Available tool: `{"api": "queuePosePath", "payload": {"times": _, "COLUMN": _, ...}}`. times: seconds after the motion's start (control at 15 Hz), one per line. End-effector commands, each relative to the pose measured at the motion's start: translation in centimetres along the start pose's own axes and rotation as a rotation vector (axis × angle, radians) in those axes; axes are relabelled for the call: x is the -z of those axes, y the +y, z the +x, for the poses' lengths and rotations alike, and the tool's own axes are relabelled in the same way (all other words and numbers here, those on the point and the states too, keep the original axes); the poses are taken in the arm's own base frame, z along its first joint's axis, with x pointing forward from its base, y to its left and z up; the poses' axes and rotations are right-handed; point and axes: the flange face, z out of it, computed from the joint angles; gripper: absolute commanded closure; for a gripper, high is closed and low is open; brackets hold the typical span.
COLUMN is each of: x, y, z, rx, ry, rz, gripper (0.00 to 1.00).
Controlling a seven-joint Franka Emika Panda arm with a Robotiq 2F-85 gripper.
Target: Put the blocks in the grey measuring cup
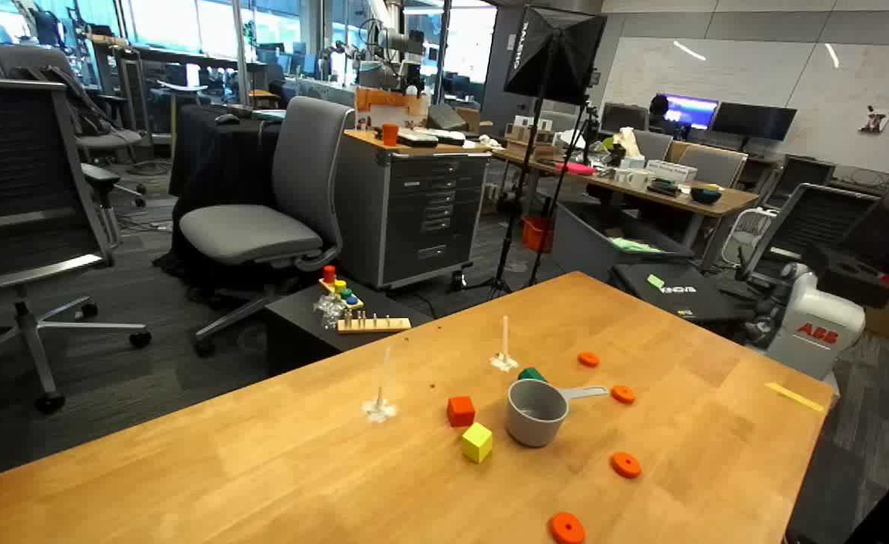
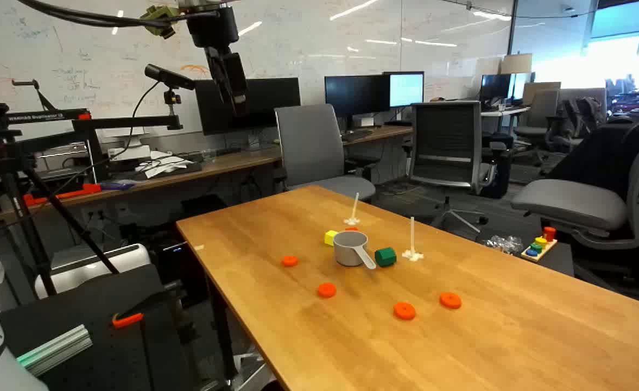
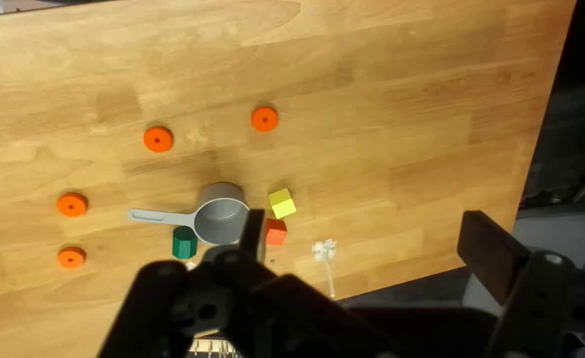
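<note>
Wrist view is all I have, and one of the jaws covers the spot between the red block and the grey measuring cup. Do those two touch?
Observer: No. In an exterior view, bare table shows between the red block and the grey measuring cup.
Operator: I see one thin pale stick. Any others?
Observer: Yes, a second stick stands upright close to the dark green piece, in both exterior views.
Operator: Are the jaws down near the table?
Observer: No, an exterior view shows them raised well above it.
</note>
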Motion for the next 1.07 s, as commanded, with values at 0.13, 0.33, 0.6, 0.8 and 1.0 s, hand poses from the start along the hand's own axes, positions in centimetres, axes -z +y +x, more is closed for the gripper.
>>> {"api": "queuePosePath", "payload": {"times": 0.13, "x": 0.1, "y": 0.0, "z": 0.1, "rx": 0.0, "ry": 0.001, "rz": 0.0, "gripper": 0.0}}
{"api": "queuePosePath", "payload": {"times": 0.33, "x": 0.2, "y": 0.0, "z": 0.1, "rx": -0.003, "ry": 0.009, "rz": -0.009, "gripper": 0.0}}
{"api": "queuePosePath", "payload": {"times": 0.6, "x": -0.1, "y": 0.6, "z": 0.3, "rx": -0.027, "ry": 0.015, "rz": -0.031, "gripper": 0.0}}
{"api": "queuePosePath", "payload": {"times": 0.8, "x": -0.3, "y": 0.9, "z": 0.3, "rx": -0.039, "ry": 0.022, "rz": -0.044, "gripper": 0.0}}
{"api": "queuePosePath", "payload": {"times": 1.0, "x": -0.5, "y": 1.5, "z": 2.5, "rx": -0.048, "ry": 0.065, "rz": -0.045, "gripper": 0.0}}
